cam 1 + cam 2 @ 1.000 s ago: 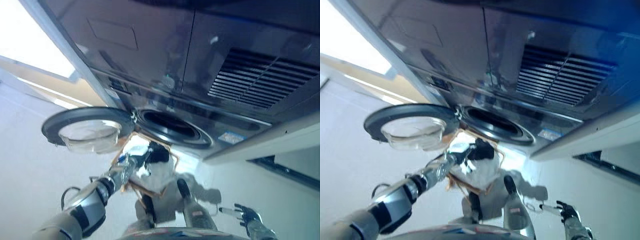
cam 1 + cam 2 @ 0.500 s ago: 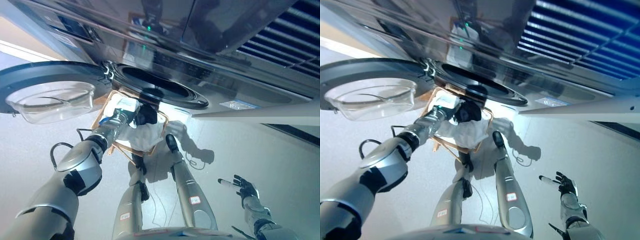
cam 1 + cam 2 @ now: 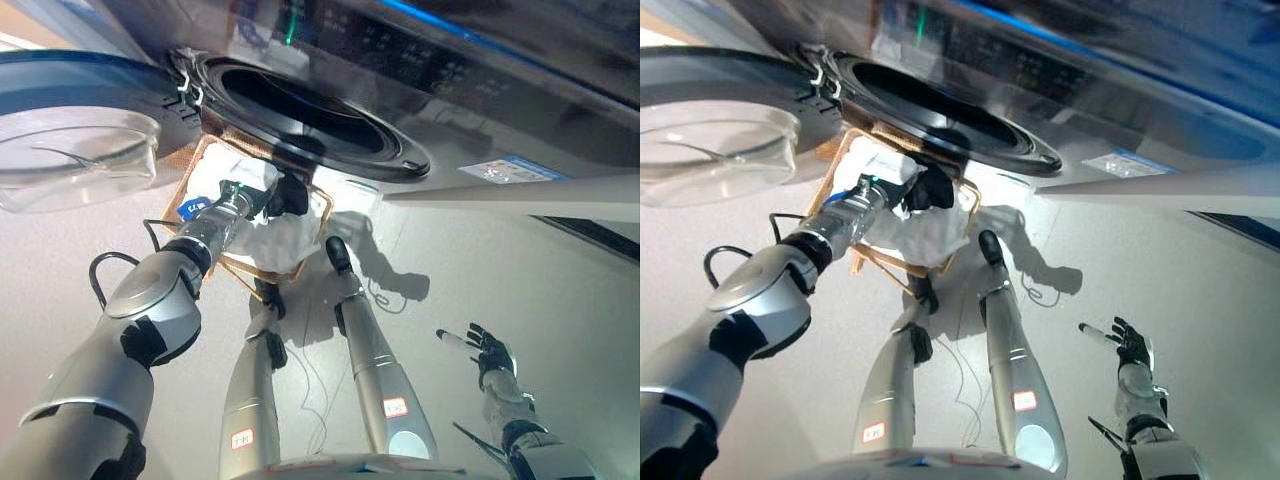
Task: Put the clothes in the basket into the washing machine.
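1. At about 10 o'clock the washing machine's round door (image 3: 70,140) stands swung open, a dark ring around a clear, bowl-shaped glass window.
2. Just right of it, toward 12 o'clock, the machine's dark round opening (image 3: 300,110) gapes in the glossy washing machine (image 3: 1060,60) front, which fills the upper part of both views.
3. Below the opening, near the centre, a basket (image 3: 835,165) with a thin orange-brown frame sits on the pale floor (image 3: 560,300). It holds the clothes (image 3: 925,225): a crumpled white heap.
4. The left hand (image 3: 285,197), dark, reaches in from 8 o'clock and sits on top of the white heap inside the basket; its fingers are spread open on the cloth, not gripping it.
5. At about 4 o'clock the right hand (image 3: 1132,345) hangs over bare floor, well apart from the basket, fingers spread wide and holding nothing.
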### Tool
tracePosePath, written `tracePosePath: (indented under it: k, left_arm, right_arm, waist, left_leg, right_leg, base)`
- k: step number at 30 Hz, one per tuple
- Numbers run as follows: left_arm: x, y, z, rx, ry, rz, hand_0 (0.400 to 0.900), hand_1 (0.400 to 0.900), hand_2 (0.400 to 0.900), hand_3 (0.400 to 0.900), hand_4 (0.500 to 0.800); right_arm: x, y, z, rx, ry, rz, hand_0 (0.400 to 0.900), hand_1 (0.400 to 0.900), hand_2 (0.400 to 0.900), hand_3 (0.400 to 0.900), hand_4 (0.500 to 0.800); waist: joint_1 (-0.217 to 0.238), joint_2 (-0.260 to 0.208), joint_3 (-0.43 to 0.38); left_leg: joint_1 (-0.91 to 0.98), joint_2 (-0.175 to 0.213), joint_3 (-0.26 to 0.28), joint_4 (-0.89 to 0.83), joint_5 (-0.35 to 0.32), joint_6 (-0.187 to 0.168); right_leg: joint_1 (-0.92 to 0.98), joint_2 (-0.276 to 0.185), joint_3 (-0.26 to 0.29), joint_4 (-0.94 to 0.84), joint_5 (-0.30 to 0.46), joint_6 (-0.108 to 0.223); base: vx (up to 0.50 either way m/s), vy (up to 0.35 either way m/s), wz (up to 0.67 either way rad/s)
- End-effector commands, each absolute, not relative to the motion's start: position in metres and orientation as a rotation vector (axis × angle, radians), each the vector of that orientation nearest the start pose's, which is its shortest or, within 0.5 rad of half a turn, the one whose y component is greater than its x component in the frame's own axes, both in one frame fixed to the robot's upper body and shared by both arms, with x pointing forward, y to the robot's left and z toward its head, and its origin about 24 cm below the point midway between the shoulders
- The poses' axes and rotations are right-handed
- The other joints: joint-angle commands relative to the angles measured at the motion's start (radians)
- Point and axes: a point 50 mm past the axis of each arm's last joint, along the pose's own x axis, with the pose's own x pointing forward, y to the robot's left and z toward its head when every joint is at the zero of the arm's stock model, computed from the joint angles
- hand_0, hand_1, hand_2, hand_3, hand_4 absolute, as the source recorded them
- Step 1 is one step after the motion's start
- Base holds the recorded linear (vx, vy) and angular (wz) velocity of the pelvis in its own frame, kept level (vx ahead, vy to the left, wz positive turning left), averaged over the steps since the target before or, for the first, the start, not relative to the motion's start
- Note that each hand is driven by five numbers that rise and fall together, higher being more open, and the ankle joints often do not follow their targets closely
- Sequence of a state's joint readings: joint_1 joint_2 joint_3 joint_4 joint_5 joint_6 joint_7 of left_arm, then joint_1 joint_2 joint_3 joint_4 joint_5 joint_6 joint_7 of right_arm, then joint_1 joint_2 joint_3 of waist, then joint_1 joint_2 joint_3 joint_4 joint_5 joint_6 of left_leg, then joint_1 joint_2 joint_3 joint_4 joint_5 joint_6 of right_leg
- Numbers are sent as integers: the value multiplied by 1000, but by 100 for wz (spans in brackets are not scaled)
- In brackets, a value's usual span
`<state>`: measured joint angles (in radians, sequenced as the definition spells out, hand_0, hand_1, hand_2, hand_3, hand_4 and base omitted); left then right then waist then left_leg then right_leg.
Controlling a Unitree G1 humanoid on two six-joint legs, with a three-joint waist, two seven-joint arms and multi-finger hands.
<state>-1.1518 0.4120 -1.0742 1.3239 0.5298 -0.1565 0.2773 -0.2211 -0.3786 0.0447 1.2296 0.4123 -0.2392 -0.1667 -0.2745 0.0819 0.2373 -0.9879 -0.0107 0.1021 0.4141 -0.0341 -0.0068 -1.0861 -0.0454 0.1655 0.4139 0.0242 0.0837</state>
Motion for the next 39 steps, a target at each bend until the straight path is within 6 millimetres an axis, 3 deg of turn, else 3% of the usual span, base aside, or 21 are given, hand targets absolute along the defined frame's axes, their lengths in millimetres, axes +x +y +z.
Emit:
tracePosePath:
  k: [1, 8, 13, 21, 31, 32, 33, 34, 39]
  left_arm:
    - [419, 176, 155, 1788, -181, -85, 900, 900, 900, 900, 800]
    - [422, 192, 177, 1848, -156, 6, 900, 900, 900, 900, 800]
    - [424, 195, 192, 1759, -185, 86, 900, 900, 900, 900, 800]
    - [424, 203, 205, 1626, -213, 193, 900, 900, 900, 900, 800]
    - [422, 204, 193, 1550, -180, 207, 900, 900, 900, 900, 800]
    - [422, 204, 192, 1548, -179, 206, 763, 763, 763, 763, 718]
    - [422, 205, 191, 1550, -174, 203, 518, 518, 518, 518, 571]
    - [421, 206, 189, 1552, -169, 202, 400, 400, 400, 400, 500]
    - [421, 204, 183, 1553, -157, 190, 400, 400, 400, 400, 500]
  right_arm:
    - [148, -321, -106, -143, 784, -639, 900, 900, 900, 900, 800]
    - [150, -317, -107, -82, 759, -687, 900, 900, 900, 900, 800]
    - [160, -308, -106, -61, 722, -662, 900, 900, 900, 900, 800]
    - [158, -298, -109, -46, 697, -651, 900, 900, 900, 900, 800]
    - [154, -297, -110, -57, 694, -653, 900, 900, 900, 900, 800]
    - [154, -297, -110, -61, 694, -651, 900, 900, 900, 900, 800]
    - [153, -298, -110, -63, 694, -652, 900, 900, 900, 900, 800]
    - [154, -297, -110, -65, 693, -648, 900, 900, 900, 900, 800]
    - [156, -299, -108, -72, 682, -646, 900, 900, 900, 900, 800]
  waist:
    - [-42, 38, 0]
    - [-46, 34, 28]
    - [-49, 24, 33]
    - [-50, 4, 24]
    - [-60, -12, -9]
    - [-61, -14, -12]
    - [-63, -15, -14]
    - [-63, -16, -17]
    - [-65, -18, -30]
  left_leg:
    - [-53, 18, 9, 123, -145, -15]
    - [-177, 26, 39, 282, -217, 10]
    - [-232, 22, 45, 324, -233, 23]
    - [-304, 24, 46, 385, -251, 33]
    - [-357, 36, 28, 389, -244, 31]
    - [-360, 37, 25, 389, -242, 30]
    - [-363, 38, 24, 389, -242, 30]
    - [-364, 39, 22, 389, -241, 30]
    - [-365, 40, 22, 388, -242, 30]
  right_leg:
    - [-16, 18, -23, -66, 26, -27]
    - [-147, 42, -10, 74, -15, -28]
    - [-203, 48, -8, 108, -20, -32]
    - [-271, 67, -7, 143, -21, -39]
    - [-313, 75, -22, 125, -6, -42]
    - [-314, 76, -24, 123, -5, -42]
    - [-316, 76, -26, 123, -6, -43]
    - [-316, 75, -29, 122, -5, -43]
    - [-315, 79, -32, 116, -4, -44]
  base:
    - [18, 69, -21]
    - [4, 22, -11]
    - [12, 17, -6]
    - [-4, 9, -8]
    - [-11, 0, -6]
    - [0, 0, 0]
    - [0, 0, 0]
    - [0, 0, 0]
    - [7, 2, -4]
